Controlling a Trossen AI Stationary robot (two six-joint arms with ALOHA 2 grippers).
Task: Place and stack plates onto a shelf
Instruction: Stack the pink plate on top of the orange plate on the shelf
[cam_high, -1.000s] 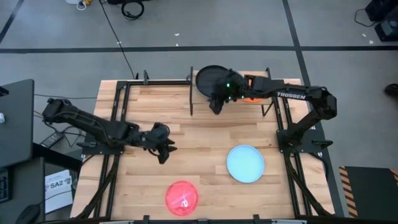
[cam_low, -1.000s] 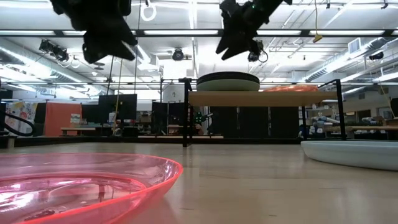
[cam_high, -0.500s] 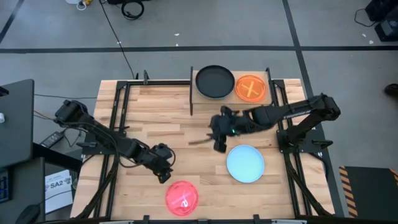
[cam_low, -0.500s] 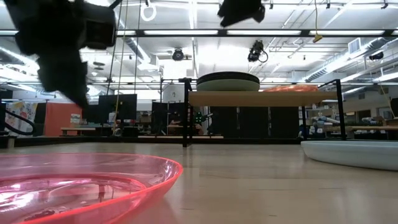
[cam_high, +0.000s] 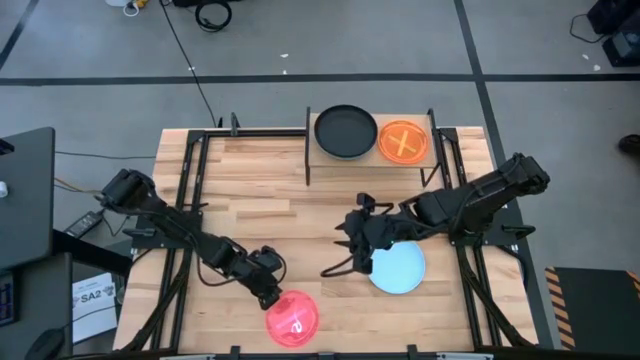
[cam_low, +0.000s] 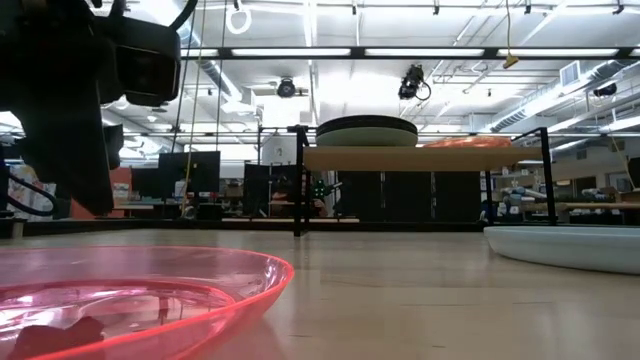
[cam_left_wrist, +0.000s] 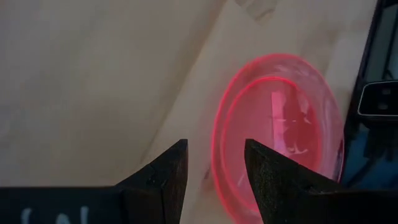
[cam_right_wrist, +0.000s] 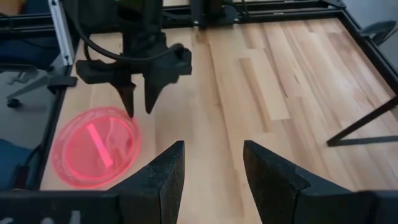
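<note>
high view: both pincers (cam_high: 268, 292) (cam_high: 352, 258), fingers apart, have moved toward red plate (cam_high: 292, 317), blue plate (cam_high: 398, 268).

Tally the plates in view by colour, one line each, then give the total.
Black plate: 1
Orange plate: 1
Light blue plate: 1
Red plate: 1
Pale plate: 1
Total: 5

Table (cam_high: 300, 190): red plate (cam_high: 292, 318), blue plate (cam_high: 400, 270), shelf (cam_high: 372, 158).
</note>
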